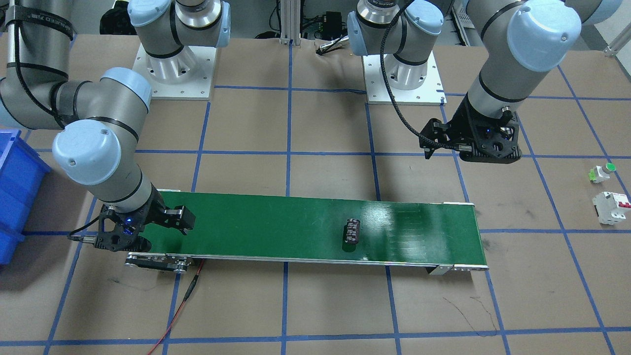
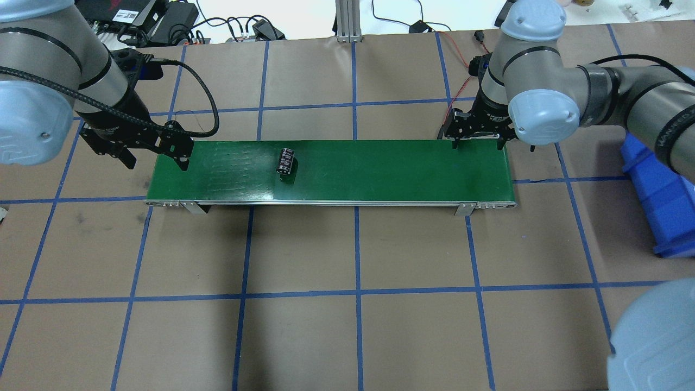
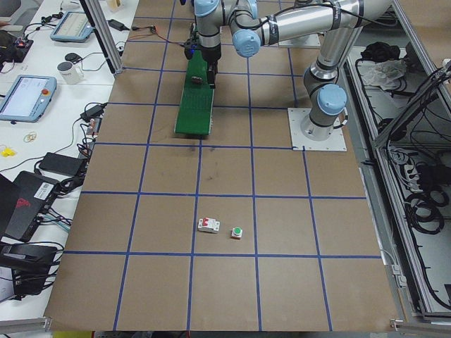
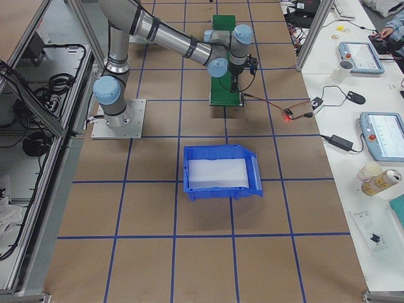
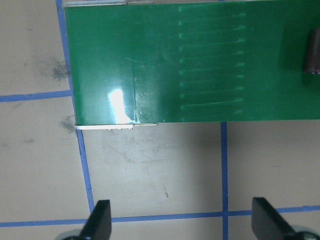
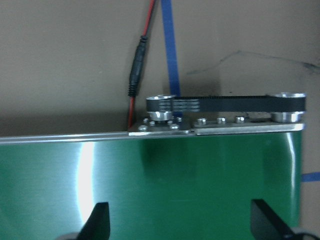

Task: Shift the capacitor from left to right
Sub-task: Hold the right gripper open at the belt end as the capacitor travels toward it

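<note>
The capacitor lies on its side on the green belt, within the belt's left third and nearer its far edge than its near one. In the overhead view it sits at about 3 o'clock from the left pincer, apart from it and touching nothing but the belt. That pincer is released, its fingers spread wide over the brown counter just off the belt's near edge, toward its left end. The right pincer is also released and empty. It hangs over the belt's right end by the drive pulley, well apart from the capacitor.

The capacitor's long axis runs across the belt, roughly 12 to 6 o'clock in the overhead view, with the 12 o'clock end leaning slightly toward 1. The pale markings on the sleeve face up. Which flat end carries the leads is too small to tell.

It is probably light and rigid, with a smooth, rather slick sleeve, and not fragile under a moderate squeeze. Lying this way, a sideways nudge would likely roll it along the belt. The safest hold looks to be at mid-length, with the fingers closing on the curved flanks from 9 and 3 o'clock. Both should touch together so neither pushes it away.
</note>
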Controlling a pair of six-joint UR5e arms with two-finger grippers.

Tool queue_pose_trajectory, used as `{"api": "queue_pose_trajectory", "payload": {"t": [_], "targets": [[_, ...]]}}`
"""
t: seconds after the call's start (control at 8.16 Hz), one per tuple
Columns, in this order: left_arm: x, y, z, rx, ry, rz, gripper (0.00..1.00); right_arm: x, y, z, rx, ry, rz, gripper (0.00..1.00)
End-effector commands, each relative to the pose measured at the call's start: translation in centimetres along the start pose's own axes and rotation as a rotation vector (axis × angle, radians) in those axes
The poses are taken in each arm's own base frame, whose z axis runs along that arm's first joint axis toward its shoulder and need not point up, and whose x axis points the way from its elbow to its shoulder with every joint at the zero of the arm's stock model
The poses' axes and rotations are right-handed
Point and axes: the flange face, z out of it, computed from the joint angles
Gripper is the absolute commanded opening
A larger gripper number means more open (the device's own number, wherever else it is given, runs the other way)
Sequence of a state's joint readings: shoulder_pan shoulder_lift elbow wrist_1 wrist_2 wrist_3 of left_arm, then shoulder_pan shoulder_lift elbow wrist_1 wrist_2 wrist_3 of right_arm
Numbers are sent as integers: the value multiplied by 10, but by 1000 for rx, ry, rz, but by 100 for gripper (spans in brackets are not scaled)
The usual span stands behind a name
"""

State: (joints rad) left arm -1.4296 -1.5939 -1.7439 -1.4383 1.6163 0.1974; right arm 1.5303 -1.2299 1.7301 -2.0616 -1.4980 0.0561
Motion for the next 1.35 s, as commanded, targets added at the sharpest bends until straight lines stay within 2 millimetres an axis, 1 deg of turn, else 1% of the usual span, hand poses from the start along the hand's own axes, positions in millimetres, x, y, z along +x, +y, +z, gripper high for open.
{"api": "queue_pose_trajectory", "payload": {"t": [0.0, 0.25, 0.49, 0.61, 0.86, 0.98, 1.23], "targets": [[0, -5, 7, -15, 9, -5, 100, -4, -3, -2, -6, -170, 3, 100], [0, -4, 6, -16, 4, -5, 100, 4, -6, -2, 5, -190, -91, 100], [0, -4, 6, -16, 4, -6, 100, 5, -4, 1, -5, -178, -98, 100], [0, -4, 6, -15, 5, -11, 100, 6, 0, 6, -21, -177, -102, 100], [3, -5, 9, -28, 14, -174, 100, 6, 2, 9, -27, -179, -161, 100], [4, -4, 10, -30, 14, -175, 100, 6, 3, 9, -36, -179, -165, 100], [4, -4, 11, -24, 14, -175, 100, 12, 3, 10, -42, -117, -153, 100]]}}
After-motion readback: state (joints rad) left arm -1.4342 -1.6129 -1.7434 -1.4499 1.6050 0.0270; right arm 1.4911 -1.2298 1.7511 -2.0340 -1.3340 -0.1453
